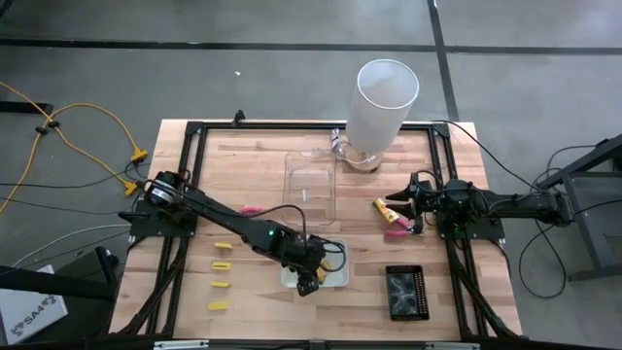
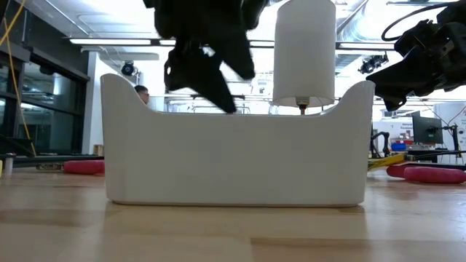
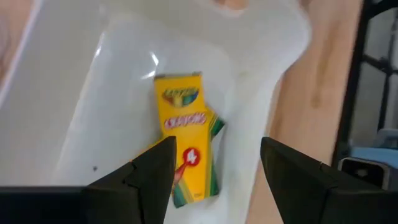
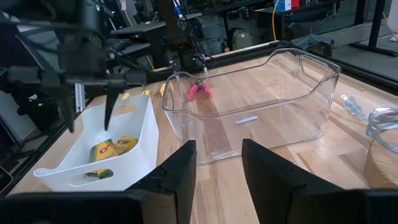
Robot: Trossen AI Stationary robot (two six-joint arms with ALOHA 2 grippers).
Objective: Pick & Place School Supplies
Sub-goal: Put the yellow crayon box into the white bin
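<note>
Left gripper (image 3: 214, 168) hovering open-fingered over the white tray (image 1: 335, 280) near the table's front edge, crayon box (image 3: 185, 140) lying inside, apparently just dropped; right gripper (image 1: 416, 206) waiting open by the right edge.

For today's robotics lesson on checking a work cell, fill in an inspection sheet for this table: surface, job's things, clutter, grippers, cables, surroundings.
Surface: wooden table, black-framed.
Job's things: crayon packets in white tray; four yellow blocks left; pink-handled pliers on table.
Clutter: clear tray, black tray, tall white cylinder.
Grippers: left gripper open over white tray; right gripper open, empty.
Cables: yellow cable on floor.
Surroundings: person beyond table in low view.
</note>
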